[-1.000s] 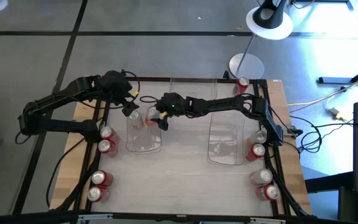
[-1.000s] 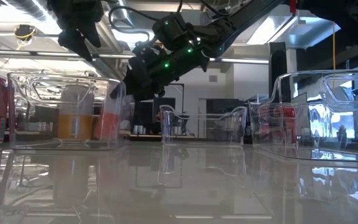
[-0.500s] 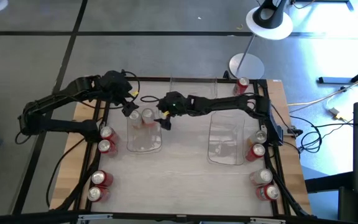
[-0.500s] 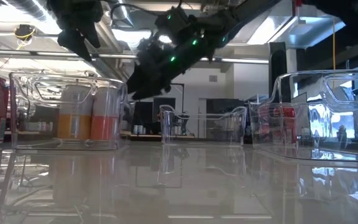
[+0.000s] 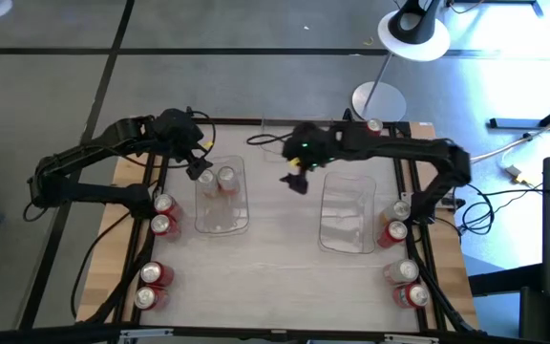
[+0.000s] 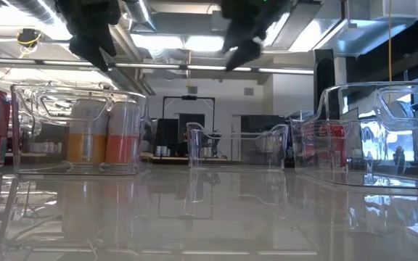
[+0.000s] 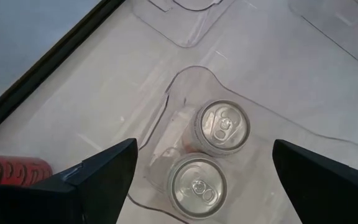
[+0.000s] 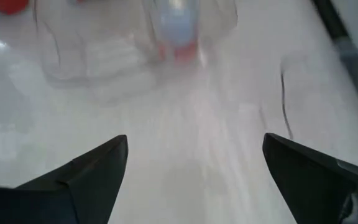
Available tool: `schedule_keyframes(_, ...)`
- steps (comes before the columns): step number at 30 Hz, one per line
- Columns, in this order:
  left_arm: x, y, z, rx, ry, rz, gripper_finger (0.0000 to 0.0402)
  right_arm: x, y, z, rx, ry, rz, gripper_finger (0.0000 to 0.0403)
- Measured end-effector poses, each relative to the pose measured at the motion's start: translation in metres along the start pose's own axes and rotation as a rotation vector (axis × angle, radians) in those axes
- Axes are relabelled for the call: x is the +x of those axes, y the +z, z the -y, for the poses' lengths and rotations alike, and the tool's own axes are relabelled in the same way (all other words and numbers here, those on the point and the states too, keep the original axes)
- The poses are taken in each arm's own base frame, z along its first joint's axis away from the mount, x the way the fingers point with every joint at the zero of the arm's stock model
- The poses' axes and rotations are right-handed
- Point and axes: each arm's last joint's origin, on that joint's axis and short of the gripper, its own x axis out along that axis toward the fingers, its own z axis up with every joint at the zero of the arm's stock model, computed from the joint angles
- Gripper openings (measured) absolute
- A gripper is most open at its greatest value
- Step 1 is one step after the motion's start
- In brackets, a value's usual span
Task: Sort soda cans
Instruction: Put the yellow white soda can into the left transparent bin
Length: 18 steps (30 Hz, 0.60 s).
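Two pale soda cans with silver tops stand upright side by side at the far end of the left clear bin; the low view shows these cans through the bin wall. My left gripper hangs open above them, pointing down at a slant, touching nothing. My right gripper is open and empty, high over the bare table between the left bin and the right bin. In the blurred right wrist view, my right gripper has only table between its fingers.
Red cans stand along the left edge and the right edge, and one more red can at the far right corner. A third clear bin sits at the far middle. A lamp base stands beyond the table.
My right gripper has risen out of the left bin and swung toward the table's right, tipping more steeply downward. The can it was at now stands upright in the bin beside the other one. My left gripper has stayed put.
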Motion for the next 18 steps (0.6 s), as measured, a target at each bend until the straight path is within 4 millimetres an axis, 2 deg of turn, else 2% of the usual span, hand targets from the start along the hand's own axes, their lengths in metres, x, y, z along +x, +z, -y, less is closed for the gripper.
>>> schedule_keyframes(5,0.000,0.000,0.000,0.015,0.000,0.000,0.0363,-0.045,-0.023,-0.009,0.202,-0.002,-0.137,0.0372)
schedule_keyframes(10,0.000,0.000,0.000,0.021,0.000,0.000,0.0363,-0.085,-0.054,-0.029,0.381,-0.033,-0.329,0.0372)
schedule_keyframes(14,0.000,0.000,0.000,0.021,0.000,0.000,0.0363,-0.111,-0.076,-0.047,0.506,-0.092,-0.439,0.0372)
schedule_keyframes(18,0.000,0.000,0.000,0.032,0.000,0.000,0.0363,-0.130,-0.091,-0.061,0.574,-0.177,-0.449,0.0372)
